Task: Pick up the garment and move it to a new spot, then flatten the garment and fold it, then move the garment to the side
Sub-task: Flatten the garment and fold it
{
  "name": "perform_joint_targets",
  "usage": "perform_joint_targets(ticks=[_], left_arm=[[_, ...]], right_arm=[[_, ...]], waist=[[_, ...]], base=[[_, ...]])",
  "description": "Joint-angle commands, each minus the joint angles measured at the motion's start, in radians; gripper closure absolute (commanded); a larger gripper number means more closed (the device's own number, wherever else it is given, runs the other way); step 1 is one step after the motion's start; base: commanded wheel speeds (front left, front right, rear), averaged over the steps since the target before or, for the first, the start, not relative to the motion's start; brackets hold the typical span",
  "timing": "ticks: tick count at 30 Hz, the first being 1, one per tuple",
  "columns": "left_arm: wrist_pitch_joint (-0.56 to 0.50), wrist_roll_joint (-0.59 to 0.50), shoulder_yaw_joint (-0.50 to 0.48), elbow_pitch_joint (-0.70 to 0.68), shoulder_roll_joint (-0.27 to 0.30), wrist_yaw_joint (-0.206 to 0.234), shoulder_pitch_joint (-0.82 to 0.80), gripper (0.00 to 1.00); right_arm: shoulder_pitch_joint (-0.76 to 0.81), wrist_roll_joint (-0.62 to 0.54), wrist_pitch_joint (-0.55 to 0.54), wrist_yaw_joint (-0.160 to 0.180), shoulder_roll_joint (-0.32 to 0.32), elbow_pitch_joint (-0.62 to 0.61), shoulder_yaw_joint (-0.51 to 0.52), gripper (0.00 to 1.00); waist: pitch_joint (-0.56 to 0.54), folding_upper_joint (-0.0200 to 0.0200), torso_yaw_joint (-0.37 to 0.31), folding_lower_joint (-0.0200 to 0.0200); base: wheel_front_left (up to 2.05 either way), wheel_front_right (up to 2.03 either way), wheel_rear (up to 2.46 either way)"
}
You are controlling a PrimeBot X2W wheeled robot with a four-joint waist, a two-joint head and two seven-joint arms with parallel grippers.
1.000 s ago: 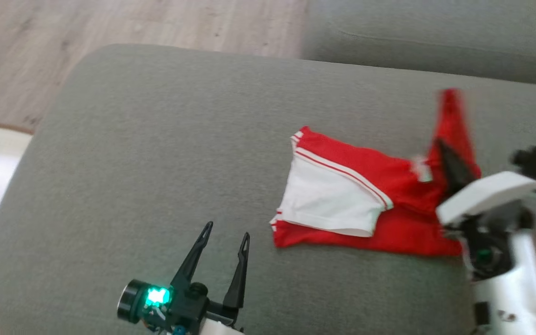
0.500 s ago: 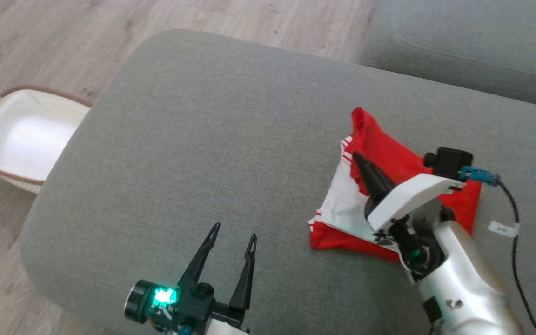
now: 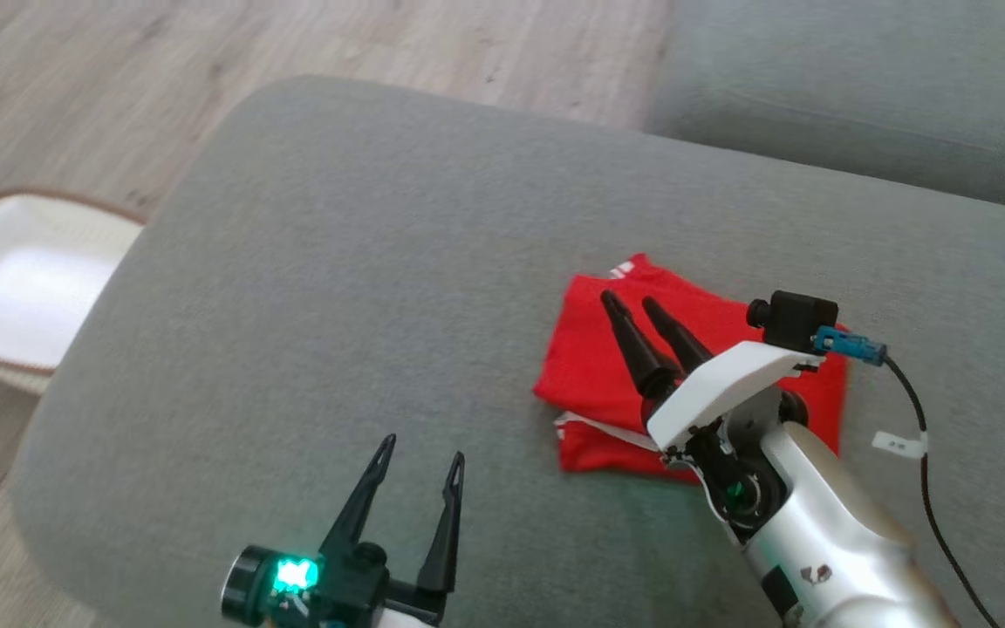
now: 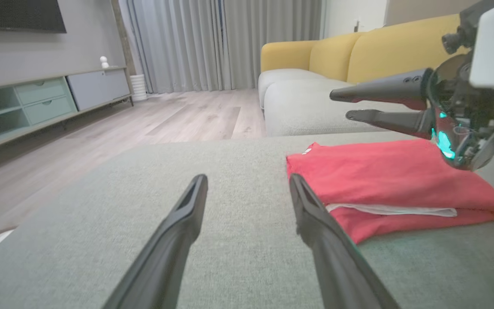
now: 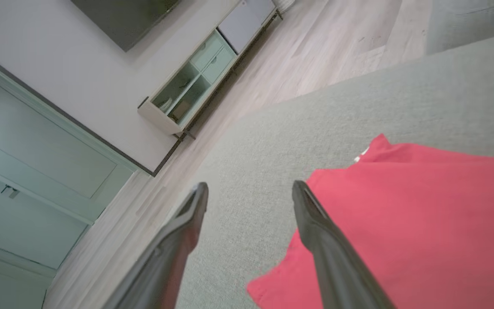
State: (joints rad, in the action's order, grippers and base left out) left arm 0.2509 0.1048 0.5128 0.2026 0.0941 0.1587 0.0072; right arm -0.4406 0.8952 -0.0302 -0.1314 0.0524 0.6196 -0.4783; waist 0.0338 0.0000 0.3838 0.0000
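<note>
One folded red garment (image 3: pixel 585 375) beneath the parted right pincer (image 3: pixel 629 300).

Quick count: one red garment (image 3: pixel 577 375) around 4 o'clock, two grippers (left gripper (image 3: pixel 425 445) at 6, right gripper (image 3: pixel 628 300) at 4), one white basket (image 3: pixel 23 296) at 9, and two grey cushions: near cushion (image 3: pixel 380 262) centre, far cushion (image 3: pixel 860 87) at 1.

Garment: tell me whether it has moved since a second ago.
Yes. The garment has changed: its lifted right flap was folded leftward, toward the basket end of the grey cushion, covering most of its white panel.
</note>
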Motion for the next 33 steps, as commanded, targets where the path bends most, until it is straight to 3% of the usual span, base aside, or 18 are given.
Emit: perform_joint_targets(ticks=[1,5,12,16,20,27,33], left_arm=[[0.011,0.008,-0.046,-0.035,-0.01,0.003,-0.016,0.0],[0.011,0.035,-0.086,-0.054,-0.013,0.008,0.01,0.0],[0.011,0.05,-0.16,-0.081,-0.015,0.022,0.026,0.0],[0.011,0.046,-0.185,-0.09,-0.016,0.024,0.04,0.0],[0.011,0.035,-0.198,-0.096,-0.015,0.022,0.062,0.0],[0.011,0.005,-0.203,-0.1,-0.013,0.021,0.109,0.0],[0.011,0.002,-0.211,-0.091,-0.019,0.015,0.118,0.0]], right_arm=[[-0.035,-0.022,0.031,0.001,-0.002,-0.037,-0.014,0.0],[-0.003,-0.137,0.103,0.001,0.01,-0.047,0.006,0.0],[0.124,-0.193,0.228,0.001,0.097,-0.157,0.073,0.0],[0.216,-0.223,0.274,0.001,0.153,-0.209,0.106,0.0],[0.308,-0.332,0.29,0.001,0.205,-0.259,0.134,0.0],[0.483,-0.538,0.292,0.001,0.152,-0.382,0.274,0.0],[0.544,-0.594,0.292,0.001,0.093,-0.407,0.311,0.0]], waist=[[-0.025,0.0,-0.046,0.0],[-0.052,0.0,-0.128,0.0],[-0.079,0.0,-0.245,0.0],[-0.106,0.0,-0.285,0.0],[-0.125,0.0,-0.306,0.0],[-0.137,0.0,-0.316,0.0],[-0.137,0.0,-0.31,0.0]], base=[[0.0,0.0,0.0],[0.0,0.0,0.0],[0.0,0.0,0.0],[0.0,0.0,0.0],[0.0,0.0,0.0],[0.0,0.0,0.0],[0.0,0.0,0.0]])
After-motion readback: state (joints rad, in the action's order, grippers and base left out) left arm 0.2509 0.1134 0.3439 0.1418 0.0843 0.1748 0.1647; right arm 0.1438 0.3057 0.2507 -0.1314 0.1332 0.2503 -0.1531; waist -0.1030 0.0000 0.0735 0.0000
